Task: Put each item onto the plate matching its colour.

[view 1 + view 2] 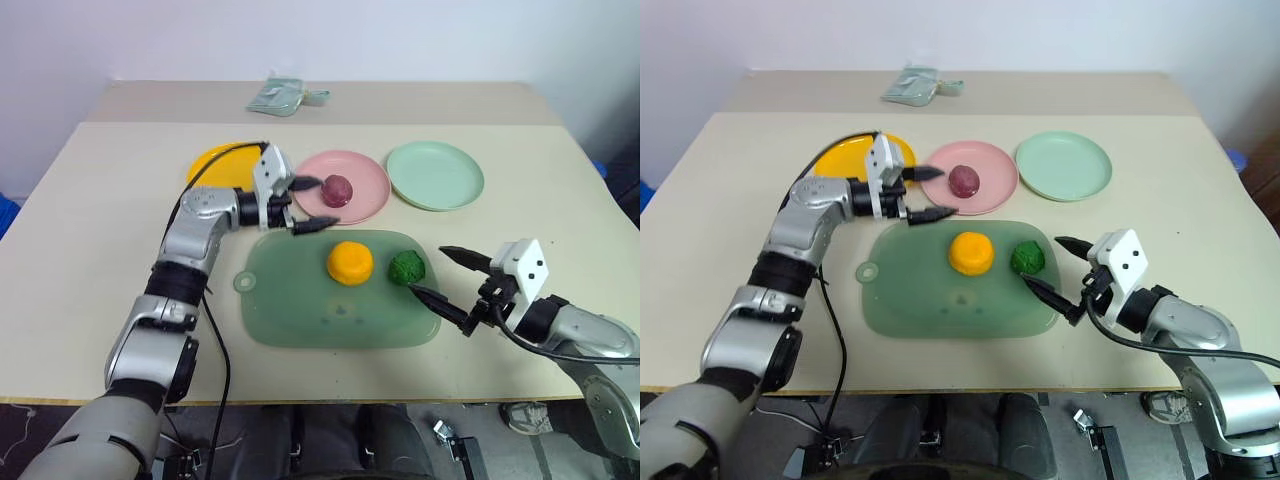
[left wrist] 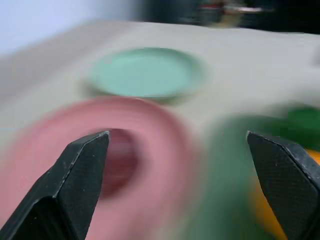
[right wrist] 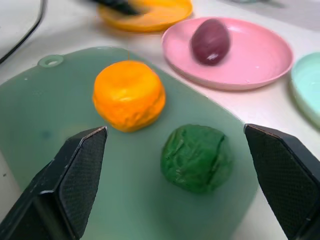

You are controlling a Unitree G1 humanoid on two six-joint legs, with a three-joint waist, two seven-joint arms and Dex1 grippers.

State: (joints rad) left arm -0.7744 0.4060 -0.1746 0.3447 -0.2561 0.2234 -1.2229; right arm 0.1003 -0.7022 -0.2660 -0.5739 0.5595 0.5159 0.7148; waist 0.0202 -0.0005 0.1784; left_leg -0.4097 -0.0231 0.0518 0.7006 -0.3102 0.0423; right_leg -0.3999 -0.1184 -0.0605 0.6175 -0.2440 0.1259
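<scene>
1. The green ball [image 1: 407, 268] is sitting on the right part of the green mat [image 1: 300, 310], in the lower middle of the head view, not yet on its mint plate [image 1: 435, 175], which is lying toward the upper right, past the mat's edge.
2. The right hand [image 1: 440, 273] is hovering just to the right of the ball, its two fingers spread wide and holding nothing; in its wrist view the ball is lying between the fingers and a little ahead of them.
3. The ball is round, so no axis is mattering; the right hand is plainly the nearer one.
4. The orange puck [image 1: 350, 262] is resting beside the ball, to its left on the mat, with the yellow plate [image 1: 215, 160] lying at upper left.
5. The purple oval [image 1: 338, 189] is already lying on the pink plate [image 1: 365, 200].
6. The left hand [image 1: 306, 205] is hanging over the pink plate's left edge, fingers wide apart and empty, just left of the oval.
</scene>
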